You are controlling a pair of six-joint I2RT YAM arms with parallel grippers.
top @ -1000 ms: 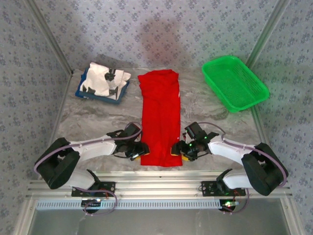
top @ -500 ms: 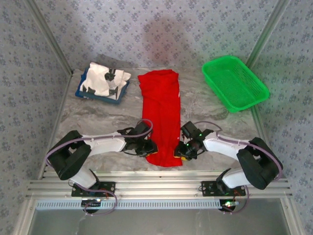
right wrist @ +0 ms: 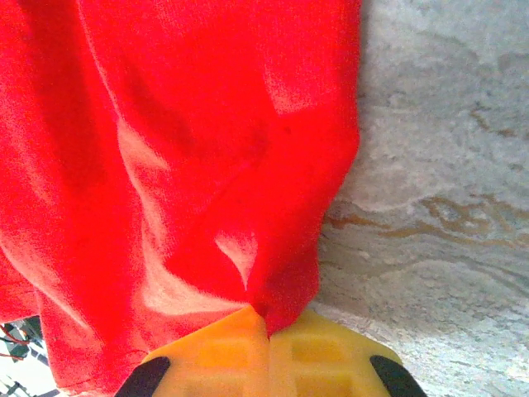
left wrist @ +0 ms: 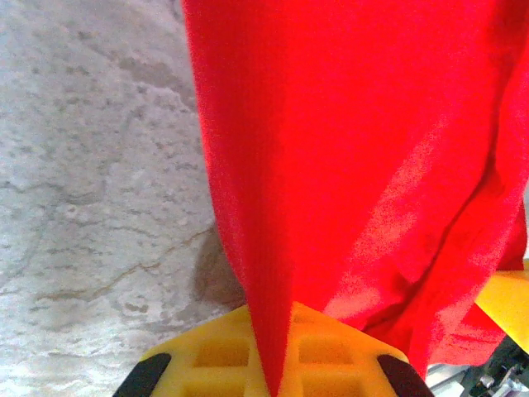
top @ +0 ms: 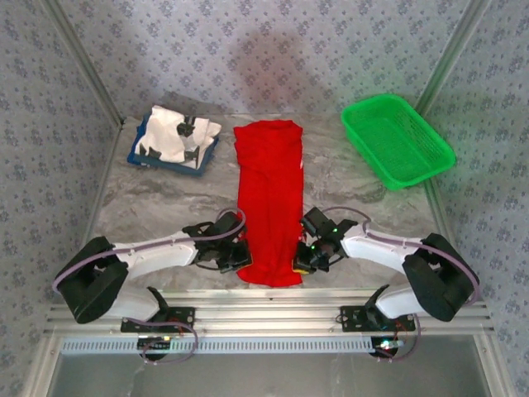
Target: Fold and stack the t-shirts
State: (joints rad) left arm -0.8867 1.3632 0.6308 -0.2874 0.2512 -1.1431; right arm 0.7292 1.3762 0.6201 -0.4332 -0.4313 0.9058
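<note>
Red shirt (top: 269, 198) is lying as a long narrow strip down the middle of the surface (top: 165, 198), running from the far side towards the arms, and both tools are biting its near end. Left tool (top: 238, 256) is clamping the near left corner; seen from its wrist, the cloth is funnelling into a tight ridge between the yellow pads (left wrist: 207, 356). Right tool (top: 304, 258) is doing the same at the near right corner, jaws pressed together with a pinch of red cloth between them. White shirt (top: 169, 136) is sitting crumpled on the tray (top: 136, 157) at the far left, well apart from the red one. Basket (top: 397, 141) is standing at the far right.

I am judging this cloth to be light and limp, so it is likely to sag and wrinkle between the two grips. It is looking neither fragile nor slippery, and the knit seems to be holding well in the pads. The near corners are looking like the right holds. The strip appears to be doubled lengthwise, so each pinch is needing to catch every layer or the fold may fall open.

I am not making out any brand or lettering on the red cloth. The black marks on the white shirt are too small to read.
</note>
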